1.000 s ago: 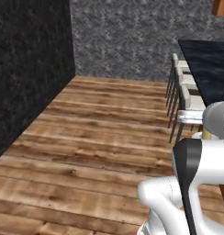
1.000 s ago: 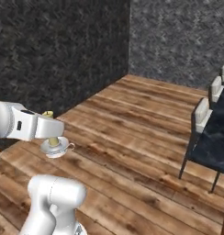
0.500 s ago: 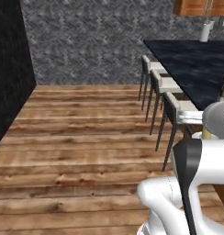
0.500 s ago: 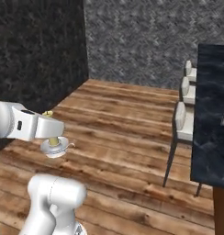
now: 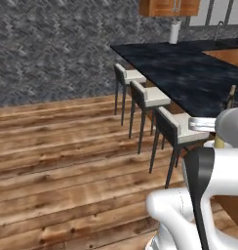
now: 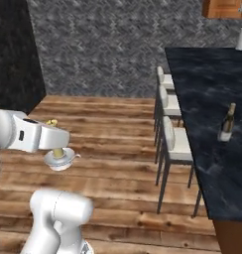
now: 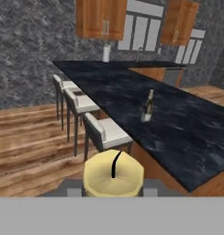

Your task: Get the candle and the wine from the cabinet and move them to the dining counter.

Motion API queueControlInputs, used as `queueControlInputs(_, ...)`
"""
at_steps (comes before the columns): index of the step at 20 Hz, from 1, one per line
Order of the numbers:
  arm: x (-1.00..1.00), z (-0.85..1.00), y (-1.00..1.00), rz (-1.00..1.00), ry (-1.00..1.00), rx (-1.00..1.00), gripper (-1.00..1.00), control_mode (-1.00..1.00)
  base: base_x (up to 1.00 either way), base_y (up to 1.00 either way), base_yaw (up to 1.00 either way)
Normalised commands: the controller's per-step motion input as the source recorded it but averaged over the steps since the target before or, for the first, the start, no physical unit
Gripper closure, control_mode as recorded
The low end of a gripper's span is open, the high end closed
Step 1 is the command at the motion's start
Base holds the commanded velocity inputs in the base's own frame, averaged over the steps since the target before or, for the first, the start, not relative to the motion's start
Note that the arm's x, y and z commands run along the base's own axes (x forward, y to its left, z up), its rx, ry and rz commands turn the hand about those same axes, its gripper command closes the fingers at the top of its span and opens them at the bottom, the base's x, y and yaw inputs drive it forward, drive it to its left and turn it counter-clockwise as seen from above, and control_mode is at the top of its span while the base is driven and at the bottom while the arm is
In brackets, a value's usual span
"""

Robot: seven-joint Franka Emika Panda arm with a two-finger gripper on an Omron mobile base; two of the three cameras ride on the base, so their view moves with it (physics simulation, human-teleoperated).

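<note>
Counter (image 6: 212, 99): a long black marble top with white veins, running from near right to the far wall in the right base view; it also spans the right half of the hand view (image 7: 146, 98).
Floor (image 6: 108, 134): wood planks, left of the counter, reaching back to a grey stone wall.
Stools (image 6: 173, 143): three cream-seated ones in a row along the counter's left edge, seats tucked close to it.
Cabinets (image 7: 99, 18): brown wooden wall units with grey bar handles, high on the far wall beyond the counter's far end.
Wine (image 6: 226, 123): dark bottle with a pale label, upright on the counter, near its middle; well apart from the gripper, far right of it.
Gripper (image 6: 58, 151): held out over the floor, left of the stools, jaws narrow and clamped on the candle.
Candle (image 7: 113, 173): pale yellow, tall, with a dark wick, sitting between the fingertips at the bottom of the hand view, above the floor and short of the counter's near edge.
</note>
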Motion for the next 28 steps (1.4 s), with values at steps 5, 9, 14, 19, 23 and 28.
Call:
queueControlInputs(5, 0.00, 0.00, 0.00, 0.00, 0.00, 0.00, 1.00, 1.00, 0.75, 0.57, -0.47)
queueControlInputs(9, 0.00, 0.00, 0.00, 0.00, 0.00, 0.00, 1.00, 1.00, 0.77, 0.57, -0.47)
queueControlInputs(14, 0.00, 0.00, 0.00, 0.00, 0.00, 0.00, 1.00, 1.00, 0.78, 0.63, -0.47)
queueControlInputs(19, 0.00, 0.00, 0.00, 0.00, 0.00, 0.00, 1.00, 1.00, 0.80, 0.63, -0.47)
queueControlInputs(23, 0.00, 0.00, 0.00, 0.00, 0.00, 0.00, 1.00, 1.00, 0.80, 0.59, -0.46)
queueControlInputs(28, 0.00, 0.00, 0.00, 0.00, 0.00, 0.00, 1.00, 1.00, 0.81, 0.51, -0.46)
